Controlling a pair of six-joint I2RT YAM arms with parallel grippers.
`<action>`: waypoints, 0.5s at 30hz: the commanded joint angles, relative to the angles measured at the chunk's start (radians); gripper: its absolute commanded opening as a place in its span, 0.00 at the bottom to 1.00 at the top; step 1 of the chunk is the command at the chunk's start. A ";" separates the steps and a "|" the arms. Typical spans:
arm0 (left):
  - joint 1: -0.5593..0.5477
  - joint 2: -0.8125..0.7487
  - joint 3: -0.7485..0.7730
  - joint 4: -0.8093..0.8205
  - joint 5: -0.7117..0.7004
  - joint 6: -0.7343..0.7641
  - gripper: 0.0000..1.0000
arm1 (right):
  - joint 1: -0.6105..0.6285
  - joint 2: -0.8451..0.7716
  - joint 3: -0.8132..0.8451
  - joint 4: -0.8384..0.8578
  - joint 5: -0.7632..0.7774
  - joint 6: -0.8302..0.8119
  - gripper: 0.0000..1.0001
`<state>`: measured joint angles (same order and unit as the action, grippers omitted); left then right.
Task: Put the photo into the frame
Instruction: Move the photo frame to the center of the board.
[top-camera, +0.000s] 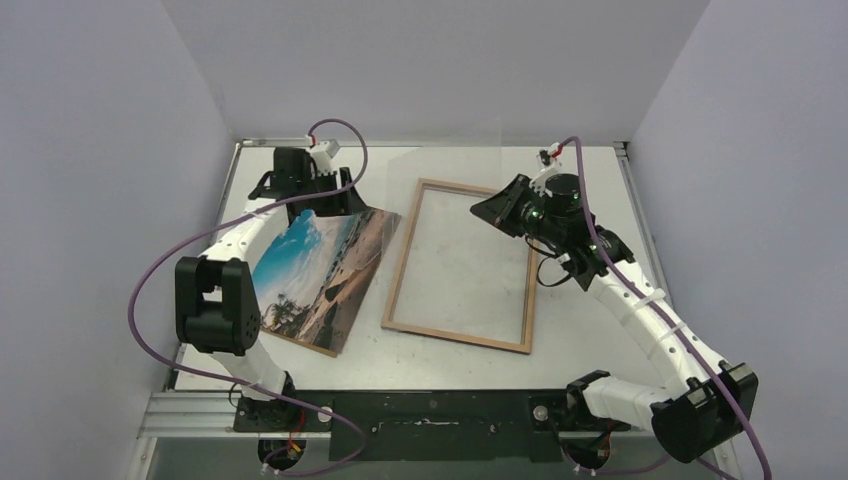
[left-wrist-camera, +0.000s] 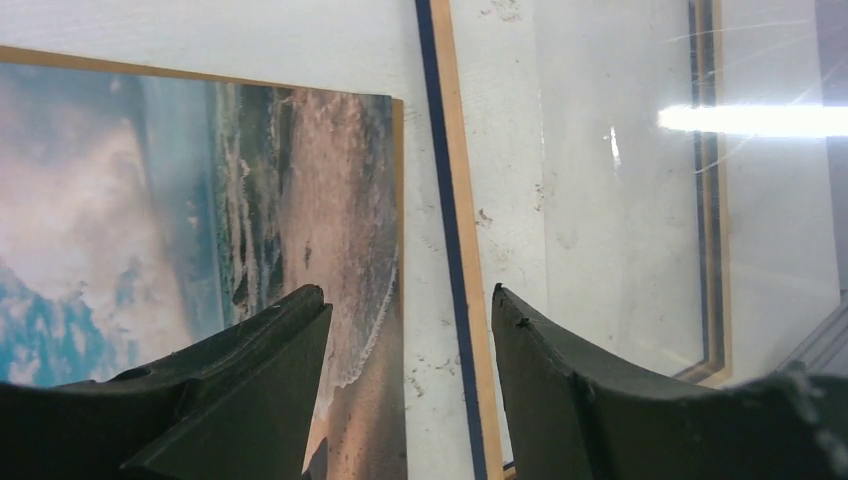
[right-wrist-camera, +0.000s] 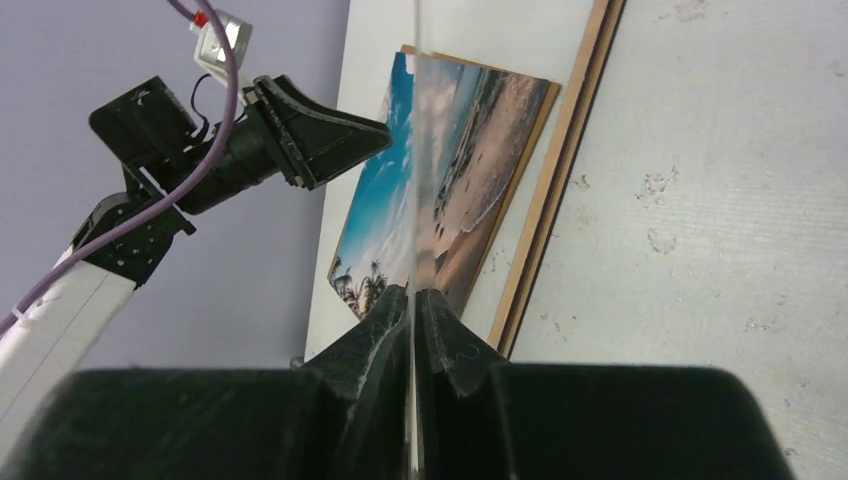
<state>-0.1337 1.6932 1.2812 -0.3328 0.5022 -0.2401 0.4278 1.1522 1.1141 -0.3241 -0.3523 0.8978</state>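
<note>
The photo (top-camera: 310, 265), a beach print, lies face up on a brown backing board (top-camera: 336, 349) on the left of the table. To its right the frame (top-camera: 401, 260) lies flat, wood-brown side up, with nothing but the table inside it. My left gripper (top-camera: 345, 203) hovers over the photo's far right corner. It is open, and between its fingers show only the photo (left-wrist-camera: 200, 200), bare table and the frame's rail (left-wrist-camera: 462, 200). My right gripper (top-camera: 482, 210) is over the frame's far end, shut on a thin clear pane (right-wrist-camera: 412, 150) seen edge-on.
The clear pane (left-wrist-camera: 620, 250) shows in the left wrist view with a bright glare on it. Grey walls close in the table on three sides. The frame's rail (right-wrist-camera: 565, 150) and the photo (right-wrist-camera: 450, 170) lie beyond my right gripper (right-wrist-camera: 413, 295).
</note>
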 joint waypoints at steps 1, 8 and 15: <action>0.035 -0.025 0.000 -0.030 0.013 0.062 0.59 | -0.012 -0.006 -0.102 0.193 0.058 0.140 0.05; 0.040 -0.032 -0.071 -0.022 0.006 0.106 0.58 | -0.043 0.013 -0.244 0.268 0.112 0.126 0.05; 0.010 -0.027 -0.100 -0.027 0.001 0.138 0.58 | -0.131 0.016 -0.297 0.316 0.065 0.029 0.05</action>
<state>-0.1032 1.6913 1.1854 -0.3721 0.5011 -0.1444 0.3355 1.1748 0.8066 -0.1246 -0.2771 0.9970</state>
